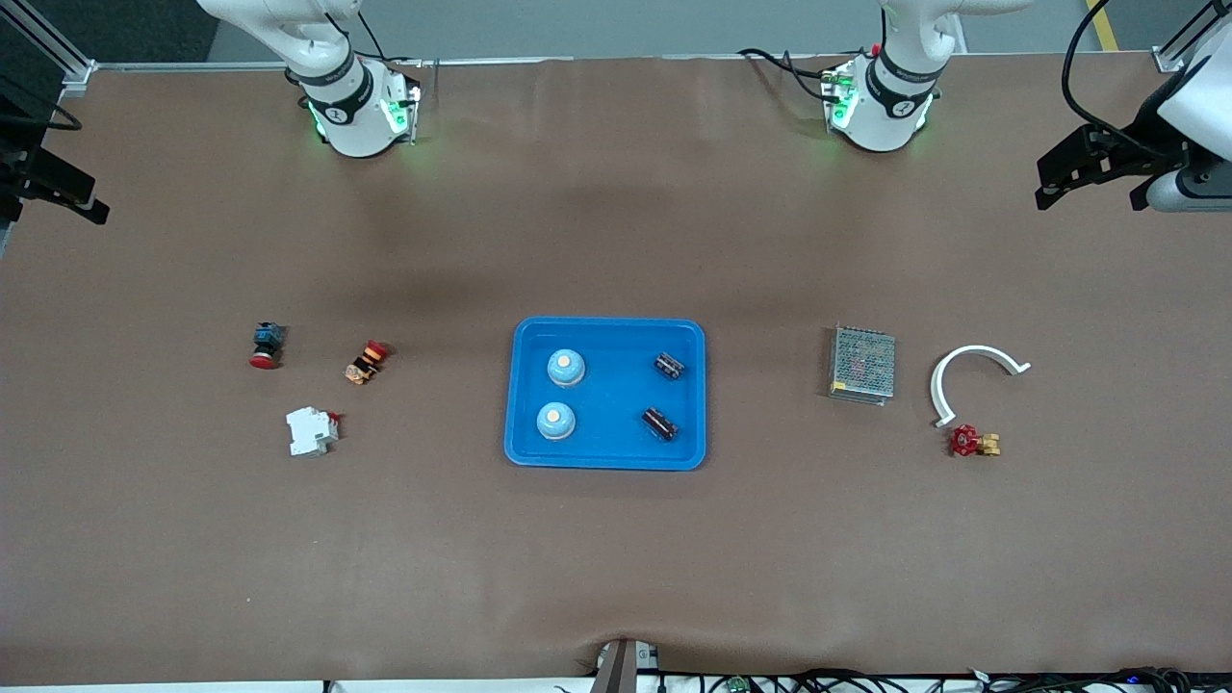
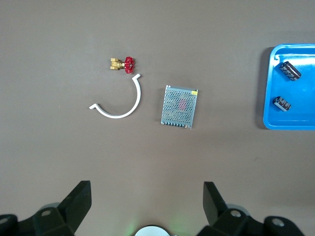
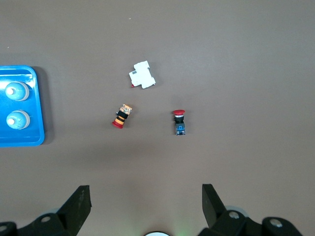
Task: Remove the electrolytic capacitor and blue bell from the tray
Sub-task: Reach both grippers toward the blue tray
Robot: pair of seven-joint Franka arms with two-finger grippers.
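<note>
A blue tray (image 1: 606,324) lies mid-table. Two light-blue bells (image 1: 566,367) (image 1: 555,421) sit in it toward the right arm's end. Two dark capacitors (image 1: 670,366) (image 1: 659,423) lie in it toward the left arm's end. My left gripper (image 2: 146,196) hangs open and empty, high over bare table, and the capacitors (image 2: 290,70) show at the edge of its view. My right gripper (image 3: 146,196) is likewise open and empty, high over bare table. The bells (image 3: 15,91) appear at the edge of the right wrist view.
Toward the left arm's end lie a metal mesh box (image 1: 862,363), a white curved strip (image 1: 972,371) and a red-handled valve (image 1: 972,442). Toward the right arm's end lie a red push button (image 1: 267,345), an orange-and-black part (image 1: 366,362) and a white breaker (image 1: 311,430).
</note>
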